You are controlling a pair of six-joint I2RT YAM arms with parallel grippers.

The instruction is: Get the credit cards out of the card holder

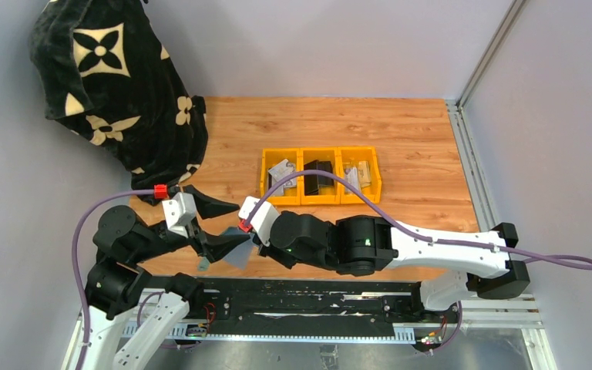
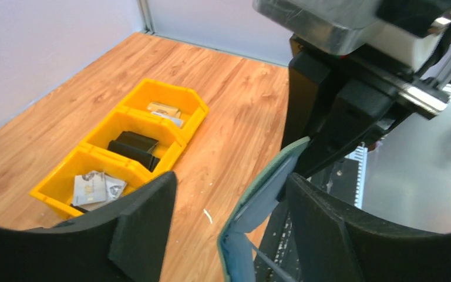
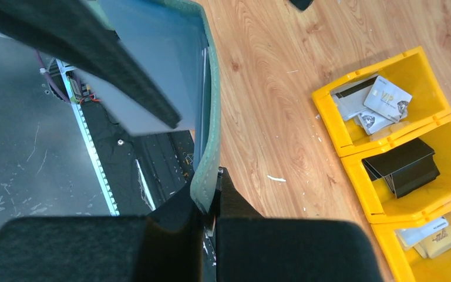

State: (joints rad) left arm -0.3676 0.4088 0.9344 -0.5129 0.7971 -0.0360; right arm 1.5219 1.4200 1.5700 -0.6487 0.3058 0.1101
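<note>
Black padded fingers of the right gripper (image 3: pixel 211 197) fill the bottom of its wrist view. They are pressed together on one edge of the card holder (image 3: pixel 214 117), a pale sage-green wallet that opens out beyond them and shows its grey-blue inner pocket. Seen from above, the holder hangs in the air between the two arms, over the near part of the wooden table (image 1: pixel 401 123), just behind the black rail (image 1: pixel 293 297) in front of it. The left gripper (image 2: pixel 232 185) has its jaws apart, with the holder between them and close against one finger. Several credit cards (image 3: pixel 387 97) lie in the two outer compartments of a row of three yellow bins (image 1: pixel 320 150) farther back on the table, and a black wallet-like item (image 1: pixel 316 179) sits in the middle one. Whether any card is inside the holder cannot be told. The main risk is the hold itself, since only a narrow pinch on one edge carries the soft holder. If the left jaws close on a flap rather than on a card and pull, the holder could twist or slide out of the right gripper. Because it hangs over the table, a dropped holder or a loosened card would probably land on the wood.
</note>
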